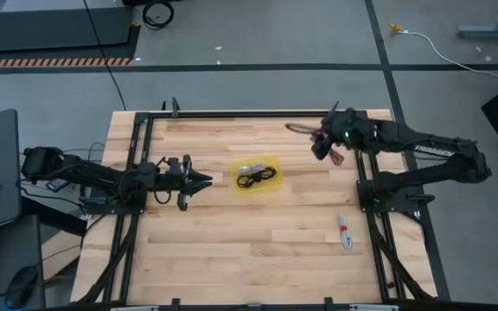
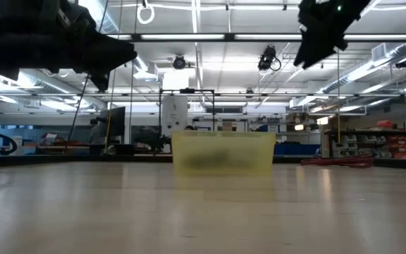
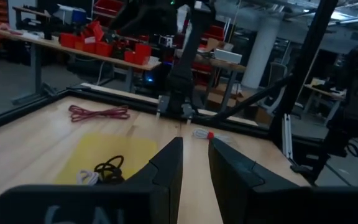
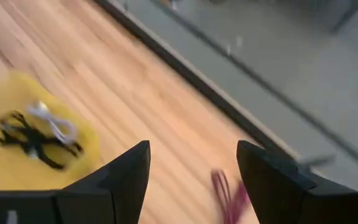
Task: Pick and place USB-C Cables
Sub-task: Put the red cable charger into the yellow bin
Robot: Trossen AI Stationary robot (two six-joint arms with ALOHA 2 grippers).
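Observation:
A yellow tray [image 1: 258, 174] at the table's middle holds a black cable bundle [image 1: 258, 180] and a grey-silver one [image 1: 251, 168]; both also show in the right wrist view [image 4: 33, 140]. A dark red cable [image 1: 300, 130] lies on the table near the far edge and shows in the left wrist view [image 3: 98, 113]. A white cable with a red band [image 1: 345, 231] lies near the right edge. My right gripper [image 4: 191, 174] is open and empty, high above the table beside the dark red cable [image 4: 229, 194]. My left gripper [image 1: 204, 181] is partly open and empty, left of the tray.
Black frame rails [image 1: 366, 186] run along the table's left, right and far sides. Bare wood lies between the tray and the near edge. The low view shows the tray's wall [image 2: 223, 154] and the dark red cable [image 2: 337, 161] on the table to its right.

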